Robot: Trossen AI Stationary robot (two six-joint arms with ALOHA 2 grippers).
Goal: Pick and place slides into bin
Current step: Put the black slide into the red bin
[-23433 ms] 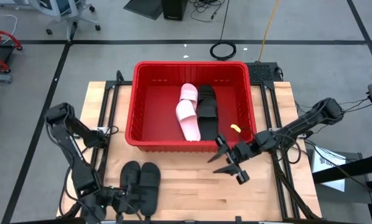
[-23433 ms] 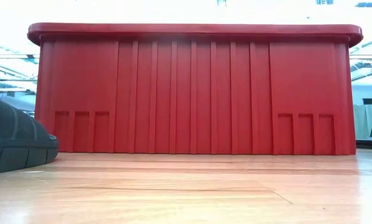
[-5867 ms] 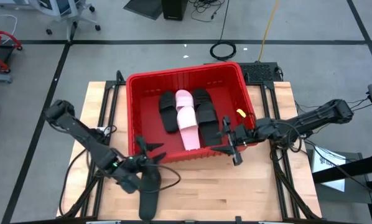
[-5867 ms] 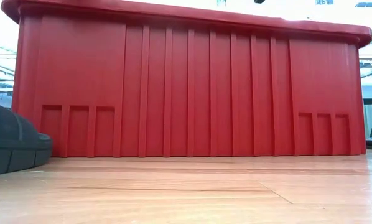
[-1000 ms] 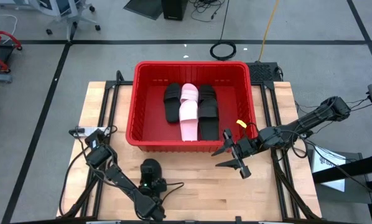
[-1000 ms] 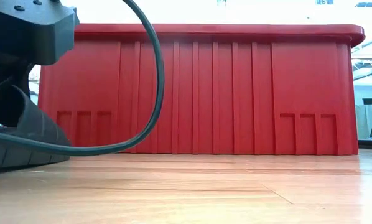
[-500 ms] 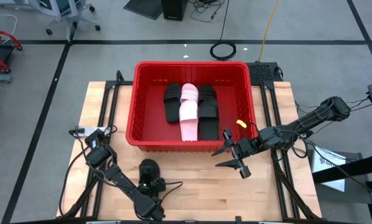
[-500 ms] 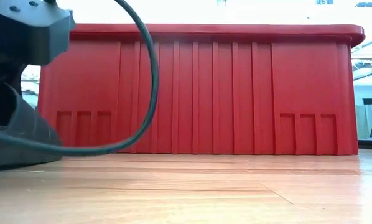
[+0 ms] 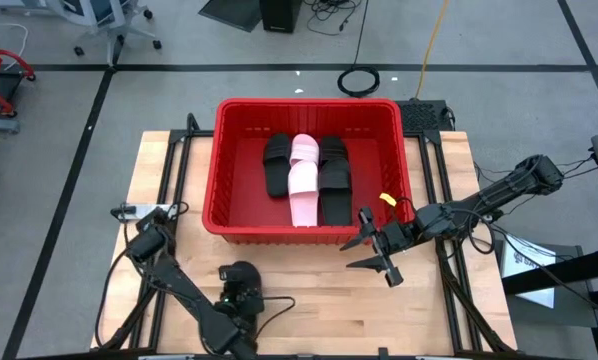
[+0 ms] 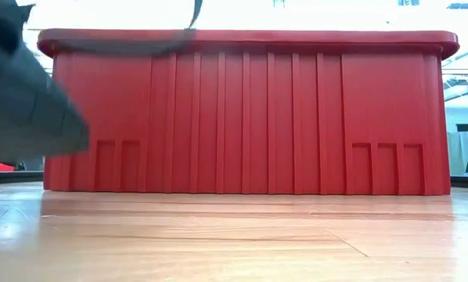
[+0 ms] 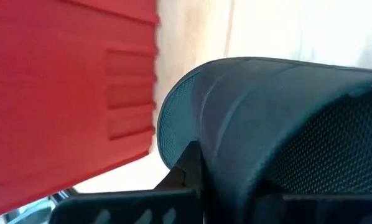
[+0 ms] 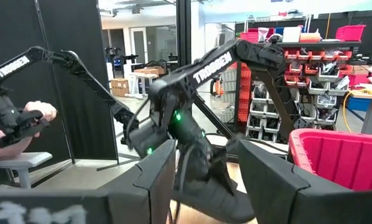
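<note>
At the table's near edge, a black slide [image 9: 241, 276] is clamped in the left gripper [image 9: 237, 300] and lifted off the wood. Beyond it, the right gripper [image 9: 371, 254] is held wide and empty beside the bin [image 9: 210, 180]. Inside, three black slides [image 9: 333, 179] and pink slides [image 9: 301, 176] are laid.

You are working in a robotics lab or workshop. The wooden counter [image 9: 309, 300] stands on a grey concrete floor [image 9: 179, 90] marked with dark tape lines, with cables [image 9: 359, 80] trailing across it. Off to your left are shelves of red parts bins [image 12: 298, 56], black partition panels [image 12: 68, 93], and a rolling office chair [image 9: 104, 25].
</note>
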